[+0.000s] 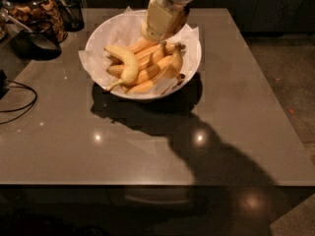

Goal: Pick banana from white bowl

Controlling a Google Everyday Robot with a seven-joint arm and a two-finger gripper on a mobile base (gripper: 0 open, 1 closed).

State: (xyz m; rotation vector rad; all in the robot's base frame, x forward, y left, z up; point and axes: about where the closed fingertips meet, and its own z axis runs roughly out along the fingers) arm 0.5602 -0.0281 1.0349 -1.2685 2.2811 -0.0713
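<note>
My gripper (165,19) hangs over the far side of the white bowl (142,95), how my jaws stand I cannot tell, and the banana (173,65) lies just before them, light, smooth, easily bruised, so I would take its thick middle gently.

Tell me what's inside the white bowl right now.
The white bowl holds crumpled paper and a pile of bananas. The claw hangs over its back part, covering whatever lies beneath.

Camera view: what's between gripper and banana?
Camera view shows darker bananas' ends between the banana and the gripper, which hangs over the white bowl's far side.
</note>
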